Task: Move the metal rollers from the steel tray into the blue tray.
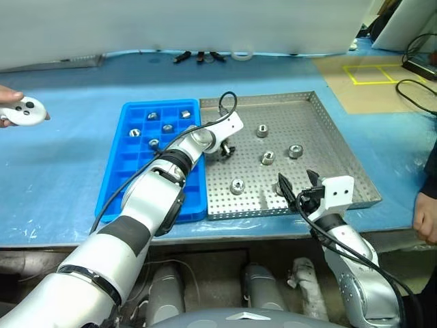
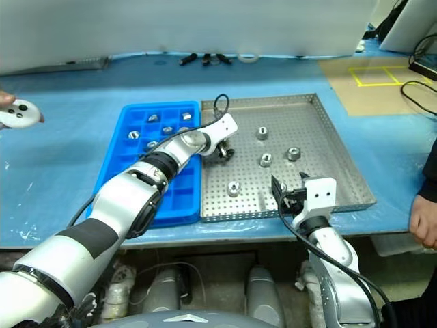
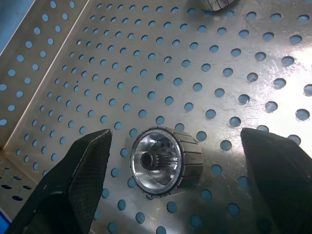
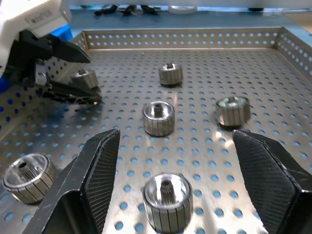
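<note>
The steel tray [image 1: 321,119] lies right of the blue tray [image 1: 126,184], their sides touching. Several metal rollers lie loose in the steel tray, among them one [image 1: 262,130], another [image 1: 295,151] and a third [image 1: 237,185]. Several more sit in the blue tray's far compartments [image 1: 167,128]. My left gripper [image 1: 223,151] is low at the steel tray's left side. It is open, its fingers [image 3: 83,175] on either side of a roller [image 3: 163,163] lying on its side, without touching it. My right gripper [image 1: 298,183] hangs open over the steel tray's near edge, with a roller [image 4: 165,202] just ahead of it.
A person's hand holds a white controller [image 1: 24,111] at the far left. Another hand [image 1: 427,215] shows at the right edge. Black tools [image 1: 198,56] lie at the back of the blue table cover. Cables [image 1: 416,89] and yellow-taped cardboard [image 1: 372,72] are at the back right.
</note>
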Available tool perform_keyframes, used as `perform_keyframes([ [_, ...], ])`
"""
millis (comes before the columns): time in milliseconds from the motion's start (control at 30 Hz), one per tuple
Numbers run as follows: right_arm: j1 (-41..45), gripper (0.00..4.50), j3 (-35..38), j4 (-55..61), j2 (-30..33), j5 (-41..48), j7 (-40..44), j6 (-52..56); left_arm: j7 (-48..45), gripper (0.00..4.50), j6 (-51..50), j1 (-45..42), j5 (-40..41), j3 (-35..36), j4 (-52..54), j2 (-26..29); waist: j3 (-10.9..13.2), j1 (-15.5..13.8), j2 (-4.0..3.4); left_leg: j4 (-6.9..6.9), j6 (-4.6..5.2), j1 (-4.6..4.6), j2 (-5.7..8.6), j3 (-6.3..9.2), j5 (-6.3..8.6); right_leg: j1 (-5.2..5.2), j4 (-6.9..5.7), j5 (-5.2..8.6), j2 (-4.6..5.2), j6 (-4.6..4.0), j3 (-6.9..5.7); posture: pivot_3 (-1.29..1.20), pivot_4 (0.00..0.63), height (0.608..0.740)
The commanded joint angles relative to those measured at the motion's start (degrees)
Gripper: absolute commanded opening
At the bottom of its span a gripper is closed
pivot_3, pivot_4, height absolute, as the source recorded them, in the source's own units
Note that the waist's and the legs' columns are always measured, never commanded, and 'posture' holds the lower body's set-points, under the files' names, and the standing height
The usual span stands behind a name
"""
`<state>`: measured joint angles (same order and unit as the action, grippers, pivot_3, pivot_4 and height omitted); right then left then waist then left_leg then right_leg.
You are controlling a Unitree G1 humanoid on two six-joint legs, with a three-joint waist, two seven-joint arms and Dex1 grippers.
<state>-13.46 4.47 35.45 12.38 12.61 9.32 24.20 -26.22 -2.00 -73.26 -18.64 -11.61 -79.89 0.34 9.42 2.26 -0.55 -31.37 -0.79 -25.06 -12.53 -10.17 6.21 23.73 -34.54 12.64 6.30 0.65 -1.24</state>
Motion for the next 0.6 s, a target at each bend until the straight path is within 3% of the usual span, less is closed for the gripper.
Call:
perform_keyframes([
  [33, -1.6, 3.88, 0.0, 4.5, -0.8, -0.2, -1.1, -0.3, 1.1, 4.50, -1.7, 1.6, -1.3, 0.4, 0.1, 0.3, 0.0, 0.3, 0.01, -0.01, 0.02, 0.00, 0.02, 0.00, 0.01, -0.01, 0.01, 0.00, 0.00, 0.01, -0.01, -0.62, 0.150, 0.740],
  [333, -2.5, 3.88, 0.0, 5.2, -1.5, -0.3, -2.0, 0.0, 1.4, 4.50, -4.2, 3.8, -3.4, 0.0, 0.1, 0.7, -0.1, 2.1, 0.04, -0.01, 0.25, 0.44, 0.17, 0.05, 0.17, -0.83, 0.68, 0.27, 0.01, 0.46, -0.05, -0.63, 0.150, 0.740],
  [467, -1.9, 3.91, 0.0, 4.7, -1.4, -0.2, -2.1, 0.0, 1.1, 3.29, -4.8, 4.3, -4.6, -0.9, 0.1, 1.2, -0.2, 3.2, 0.23, 0.04, 0.44, 0.52, 0.45, 0.06, 0.29, -1.09, 1.01, 0.27, 0.16, 0.46, 0.00, -0.63, 0.150, 0.740],
  [567, -1.6, 3.91, -0.1, 4.2, -1.4, -0.3, -2.0, -0.2, -0.2, 3.29, -4.9, 4.4, -4.8, -0.7, 0.1, 1.5, -0.3, 3.8, 0.26, 0.04, 0.53, 0.55, 0.62, 0.08, 0.35, -1.16, 1.07, 0.27, 0.30, 0.46, 0.00, -0.62, 0.150, 0.740],
  [600, -1.5, 3.91, -0.2, 4.1, -1.5, -0.3, -1.9, -0.2, -0.3, 3.11, -4.9, 4.4, -4.8, -0.7, 0.1, 1.6, -0.3, 4.0, 0.26, 0.04, 0.55, 0.55, 0.64, 0.08, 0.36, -1.17, 1.08, 0.27, 0.34, 0.47, -0.02, -0.62, 0.150, 0.740],
])
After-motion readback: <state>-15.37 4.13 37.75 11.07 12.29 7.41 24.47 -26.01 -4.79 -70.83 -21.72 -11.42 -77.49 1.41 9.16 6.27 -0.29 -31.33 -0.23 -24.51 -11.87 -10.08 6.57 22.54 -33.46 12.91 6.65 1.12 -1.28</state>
